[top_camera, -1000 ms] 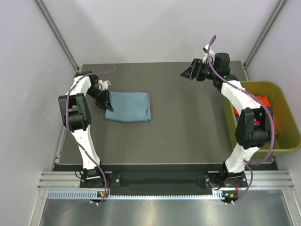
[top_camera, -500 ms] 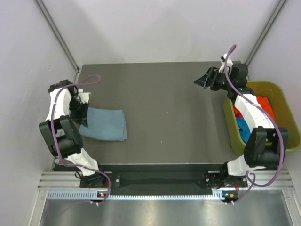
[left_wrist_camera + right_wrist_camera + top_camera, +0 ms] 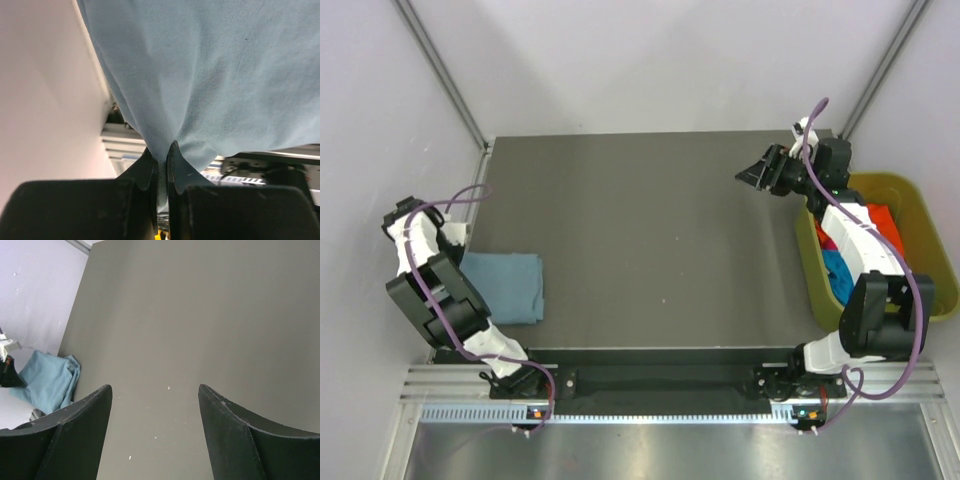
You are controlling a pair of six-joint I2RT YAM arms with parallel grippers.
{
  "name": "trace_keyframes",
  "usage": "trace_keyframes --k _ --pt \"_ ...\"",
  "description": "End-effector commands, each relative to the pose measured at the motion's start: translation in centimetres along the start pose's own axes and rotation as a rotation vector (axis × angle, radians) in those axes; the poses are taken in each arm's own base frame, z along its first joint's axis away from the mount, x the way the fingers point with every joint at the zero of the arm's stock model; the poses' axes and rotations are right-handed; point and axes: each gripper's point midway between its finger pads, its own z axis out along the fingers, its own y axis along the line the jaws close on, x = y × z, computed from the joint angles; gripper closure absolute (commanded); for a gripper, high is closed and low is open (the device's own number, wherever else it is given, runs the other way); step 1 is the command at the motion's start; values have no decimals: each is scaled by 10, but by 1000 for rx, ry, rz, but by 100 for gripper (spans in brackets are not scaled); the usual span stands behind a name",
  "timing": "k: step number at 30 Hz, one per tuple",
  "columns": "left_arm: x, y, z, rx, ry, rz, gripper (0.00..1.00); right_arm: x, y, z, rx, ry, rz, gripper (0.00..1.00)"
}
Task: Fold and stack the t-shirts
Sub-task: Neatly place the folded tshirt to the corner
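table (image 3: 650, 230), left gripper (image 3: 167, 150) on tee (image 3: 225, 75) (grey-blue, folded)

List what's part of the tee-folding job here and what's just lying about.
Job:
- blue tee, pinched in left claw
- orange tee and turquoise tee, in the bin
- right claw, open, holding nothing

Lying about:
- table
- cables

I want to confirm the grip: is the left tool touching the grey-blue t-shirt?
Touching. The left wrist view shows the left tool pinched shut on a fold of the grey-blue t-shirt.
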Motion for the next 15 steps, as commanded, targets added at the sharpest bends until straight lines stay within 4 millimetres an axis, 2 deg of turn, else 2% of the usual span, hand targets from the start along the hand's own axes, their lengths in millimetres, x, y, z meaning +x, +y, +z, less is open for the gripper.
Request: trace_keyframes --k 1,6,11,15 --pt "6 32 -3 -128 0 23 100 -33 18 -8 -51 -74 -51 30" --pt "6 52 -2 -210 -11 17 100 -38 18 -5 -57 -83 -42 30" --pt "12 71 11 -257 23 4 100 -37 19 -6 -58 -89 -42 30" --pt "15 77 21 -259 51 -15 100 -36 19 -8 -52 -88 -53 30"
